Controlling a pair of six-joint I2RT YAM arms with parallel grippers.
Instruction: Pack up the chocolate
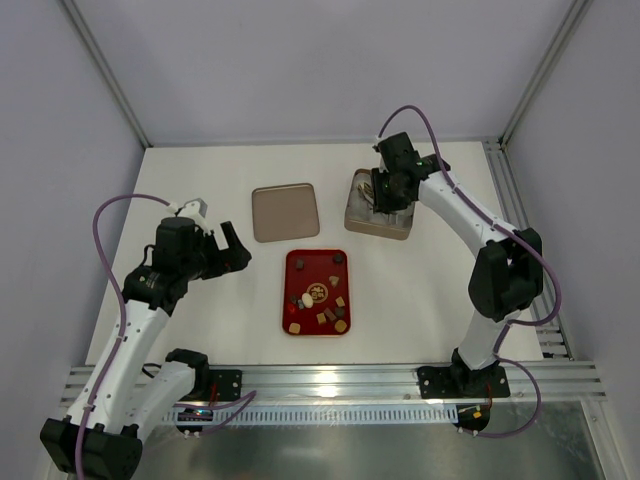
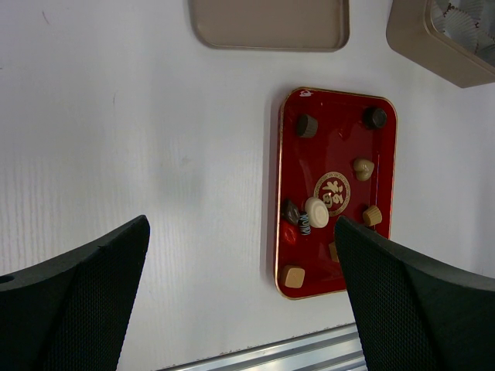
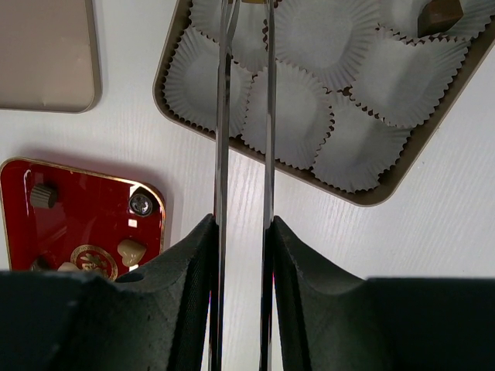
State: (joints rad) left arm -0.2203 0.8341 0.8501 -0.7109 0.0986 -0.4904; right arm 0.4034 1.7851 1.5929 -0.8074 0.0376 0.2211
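Step in hand: looks like dropping a piece into the box, judged from the right arm's position. Right gripper [image 3: 244, 224] carries two long thin metal tong blades [image 3: 222, 116] reaching over the shallow beige square box [image 3: 371, 197] of white crinkled paper cups [image 3: 290, 124], on the far-right part of the table. Blades sit a narrow gap apart. Tips are cut off at the picture's top edge, with a tan speck there, so can't tell if they pinch a piece or have let go.

One dark brown piece [image 3: 441, 14] already sits in a cup. Most of the small brown, tan and whitish chocolate pieces [image 2: 315, 210] are on the red rectangular tray [image 2: 340, 147], mid-table toward the near edge.

Next move likely: clear the tongs from the cups, swing to the red tray, and line the tips either side of one piece.

Left gripper [image 2: 241, 224] is wide apart, holds nothing, and hangs over bare table just left of the red tray. A flat beige lid [image 2: 269, 23] lies beyond, left of the box.
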